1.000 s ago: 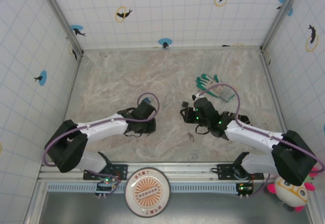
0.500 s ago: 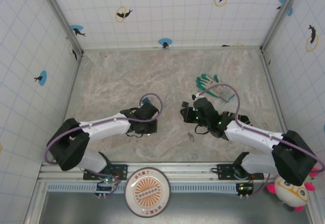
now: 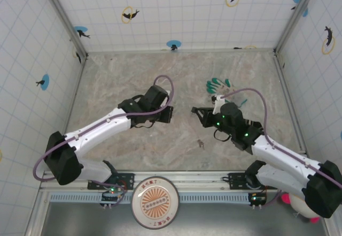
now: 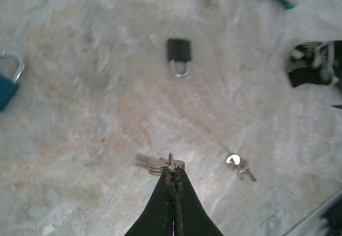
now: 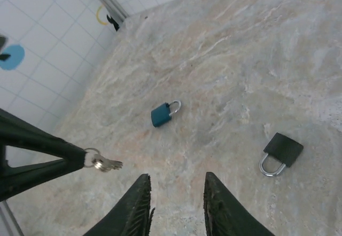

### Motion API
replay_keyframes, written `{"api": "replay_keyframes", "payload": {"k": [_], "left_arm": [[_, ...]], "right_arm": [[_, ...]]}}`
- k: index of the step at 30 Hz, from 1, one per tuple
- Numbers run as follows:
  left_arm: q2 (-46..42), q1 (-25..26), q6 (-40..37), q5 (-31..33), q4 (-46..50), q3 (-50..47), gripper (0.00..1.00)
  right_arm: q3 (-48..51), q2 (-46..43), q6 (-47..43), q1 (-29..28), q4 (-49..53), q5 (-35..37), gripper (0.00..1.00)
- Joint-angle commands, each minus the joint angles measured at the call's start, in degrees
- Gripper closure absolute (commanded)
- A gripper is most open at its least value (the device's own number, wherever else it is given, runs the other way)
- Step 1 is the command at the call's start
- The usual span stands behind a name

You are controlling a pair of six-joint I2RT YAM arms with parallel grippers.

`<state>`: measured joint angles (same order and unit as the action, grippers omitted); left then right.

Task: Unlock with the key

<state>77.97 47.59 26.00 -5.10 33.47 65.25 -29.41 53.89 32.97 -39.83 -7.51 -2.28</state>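
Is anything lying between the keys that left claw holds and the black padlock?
Nothing visible. Bare table separates the keys, pinched in the shut left gripper, from the black padlock. A loose key lies aside.

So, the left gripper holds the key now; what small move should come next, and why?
Probably bring the right gripper to the key to take it over from the left one. Its jaws stand open and empty, while the left gripper is shut on the key. Which padlock the key fits, I cannot tell.
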Motion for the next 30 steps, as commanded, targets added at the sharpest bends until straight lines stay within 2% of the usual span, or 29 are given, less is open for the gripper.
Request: {"api": "replay_keyframes", "payload": {"k": [1, 7, 11, 16, 30], "left_arm": [[-0.42, 0.39, -7.23, -4.12, 5.60, 4.43, 1.00], [0.77, 0.35, -7.94, -7.32, 5.99, 9.85, 1.00], [0.95, 0.48, -7.81, -9.02, 5.92, 11.06, 1.00], [0.90, 0.65, -7.94, -11.26, 5.81, 11.74, 1.00], [1.04, 1.88, -9.11, -12.29, 6.25, 11.34, 1.00]], "right_arm": [[-3.01, -0.54, -3.23, 2.43, 3.25, -5.00, 0.73], [-8.18, 1.71, -11.10, -0.02, 9.27, -10.94, 0.82], [-10.19, 3.34, -13.78, -2.73, 9.18, -12.81, 0.72], [-14.38, 6.52, -17.56, -5.39, 10.32, -11.97, 0.66], [-25.50, 14.36, -24.82, -6.33, 20.72, -15.09, 0.70]]}}
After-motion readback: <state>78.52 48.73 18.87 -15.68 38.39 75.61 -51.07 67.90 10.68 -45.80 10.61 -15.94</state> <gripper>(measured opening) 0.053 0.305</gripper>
